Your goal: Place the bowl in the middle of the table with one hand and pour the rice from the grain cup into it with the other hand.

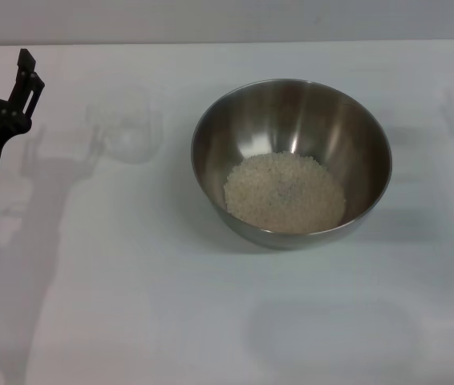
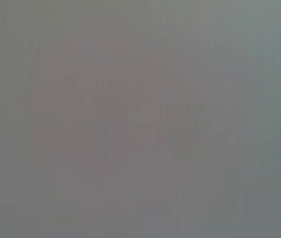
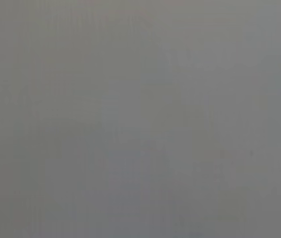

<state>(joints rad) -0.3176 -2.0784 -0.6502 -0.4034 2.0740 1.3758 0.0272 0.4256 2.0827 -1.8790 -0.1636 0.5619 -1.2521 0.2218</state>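
Note:
The steel bowl (image 1: 291, 160) stands near the middle of the white table (image 1: 131, 305). A mass of pale rice (image 1: 285, 192) lies in its bottom. The clear grain cup (image 1: 131, 128) stands on the table left of the bowl, and I see no rice in it. My left gripper (image 1: 25, 80) is at the far left, apart from the cup and holding nothing. My right gripper is out of the head view. Both wrist views show only a plain grey surface.
The table's far edge (image 1: 227, 42) runs along the top of the head view. Soft shadows of the arms fall on the table left of the cup and at the far right.

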